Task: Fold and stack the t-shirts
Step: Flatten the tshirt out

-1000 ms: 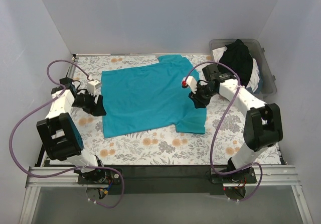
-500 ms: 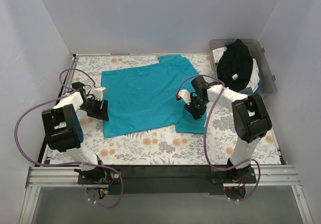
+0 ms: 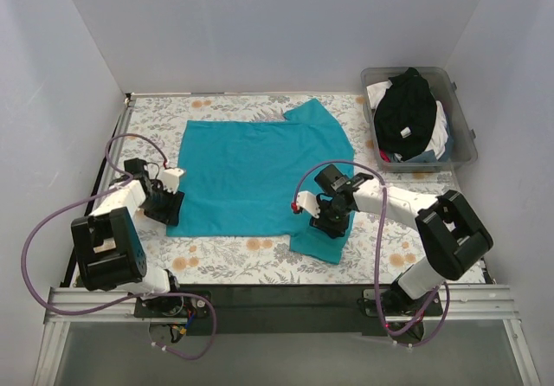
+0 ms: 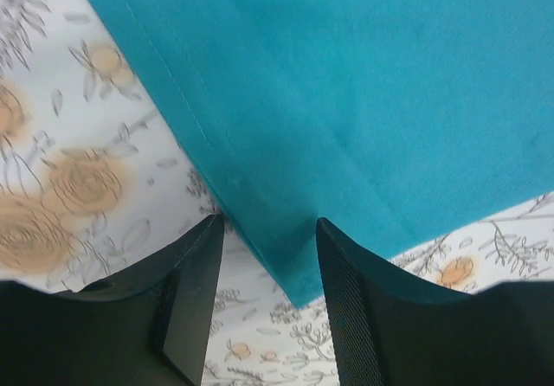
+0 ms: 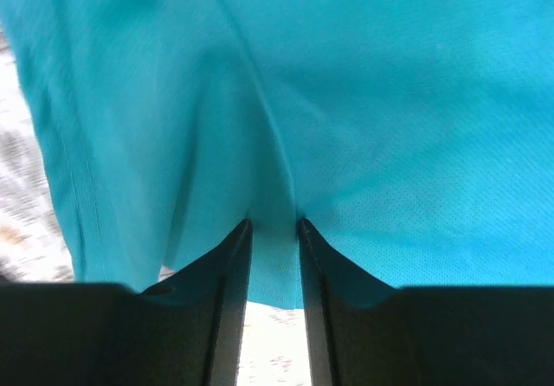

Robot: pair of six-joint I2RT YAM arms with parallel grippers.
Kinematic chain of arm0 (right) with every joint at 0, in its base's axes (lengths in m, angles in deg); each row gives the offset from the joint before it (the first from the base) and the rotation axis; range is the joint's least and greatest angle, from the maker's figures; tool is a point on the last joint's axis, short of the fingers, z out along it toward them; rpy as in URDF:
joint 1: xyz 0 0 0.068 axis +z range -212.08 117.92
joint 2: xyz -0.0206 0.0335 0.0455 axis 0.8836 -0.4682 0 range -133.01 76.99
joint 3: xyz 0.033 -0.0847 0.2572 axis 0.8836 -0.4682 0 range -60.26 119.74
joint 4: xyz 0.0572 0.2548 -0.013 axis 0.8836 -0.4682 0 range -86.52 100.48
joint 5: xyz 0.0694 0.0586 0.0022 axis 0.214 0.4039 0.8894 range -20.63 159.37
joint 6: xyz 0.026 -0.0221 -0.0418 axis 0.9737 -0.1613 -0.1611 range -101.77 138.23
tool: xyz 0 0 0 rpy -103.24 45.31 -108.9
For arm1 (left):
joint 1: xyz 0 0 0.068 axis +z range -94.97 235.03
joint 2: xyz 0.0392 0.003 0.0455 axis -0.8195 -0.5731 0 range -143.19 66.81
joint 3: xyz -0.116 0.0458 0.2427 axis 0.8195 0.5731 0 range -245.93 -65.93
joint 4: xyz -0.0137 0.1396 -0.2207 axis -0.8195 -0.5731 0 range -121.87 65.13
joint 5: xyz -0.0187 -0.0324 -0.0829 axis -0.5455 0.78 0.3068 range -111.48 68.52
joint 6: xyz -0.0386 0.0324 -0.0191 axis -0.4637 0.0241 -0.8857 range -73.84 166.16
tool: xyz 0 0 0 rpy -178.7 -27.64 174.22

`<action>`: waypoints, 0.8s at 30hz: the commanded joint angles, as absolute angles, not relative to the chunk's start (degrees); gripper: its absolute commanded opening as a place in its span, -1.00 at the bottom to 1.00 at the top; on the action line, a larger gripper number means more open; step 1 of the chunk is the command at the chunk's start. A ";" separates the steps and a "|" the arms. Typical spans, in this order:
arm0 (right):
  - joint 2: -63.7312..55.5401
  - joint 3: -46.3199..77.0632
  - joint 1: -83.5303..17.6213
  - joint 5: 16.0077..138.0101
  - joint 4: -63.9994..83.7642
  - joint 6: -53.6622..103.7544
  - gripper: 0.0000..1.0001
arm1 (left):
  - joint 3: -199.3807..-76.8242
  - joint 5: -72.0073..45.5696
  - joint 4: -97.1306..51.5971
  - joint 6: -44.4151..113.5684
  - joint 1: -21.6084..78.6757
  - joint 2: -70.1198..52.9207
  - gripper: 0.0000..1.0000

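- A solid teal t-shirt (image 3: 251,174) lies spread mostly flat on the table's middle, one sleeve at the far right, another at the near right.
- A black t-shirt (image 3: 407,105) with a small white label lies crumpled atop whitish and pink shirts (image 3: 437,135) at the far right.

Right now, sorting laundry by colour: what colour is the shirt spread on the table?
Solid teal t-shirt; clearest in the top external view.

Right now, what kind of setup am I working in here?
Probably a lab test cell rather than a home: plain white walls box in a table with a floral tablecloth, and spare shirts wait in a clear plastic bin.
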State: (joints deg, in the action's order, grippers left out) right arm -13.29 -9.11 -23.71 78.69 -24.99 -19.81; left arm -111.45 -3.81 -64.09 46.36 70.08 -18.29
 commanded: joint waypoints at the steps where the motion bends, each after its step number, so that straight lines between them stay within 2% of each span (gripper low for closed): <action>1: -11.01 -13.33 -21.92 82.54 -32.32 -18.07 -0.18 | -107.69 -8.38 -69.69 49.23 71.11 -14.51 -0.09; 5: -7.31 -8.16 -22.09 82.73 -35.13 -17.98 -0.08 | -108.29 -8.30 -72.06 49.94 72.17 -11.33 -0.07; 7: -6.43 -3.17 -22.79 81.85 -35.05 -17.98 -0.03 | -112.15 -7.42 -72.77 48.63 72.43 -11.59 0.01; 11: -10.70 8.86 -30.58 84.04 -34.96 -16.58 0.12 | -126.54 3.87 -77.51 43.44 72.52 -16.85 0.15; 16: -21.78 26.28 -40.27 87.91 -33.73 -10.17 0.08 | -145.96 17.36 -75.42 34.94 72.35 -26.59 0.26; 17: -25.63 31.70 -41.76 87.91 -33.64 -8.85 0.04 | -148.26 17.89 -73.75 33.60 71.22 -28.27 0.27; 24: -37.88 45.10 -43.80 82.13 -30.23 -5.68 -0.01 | -159.70 16.50 -61.28 22.00 65.41 -42.78 0.18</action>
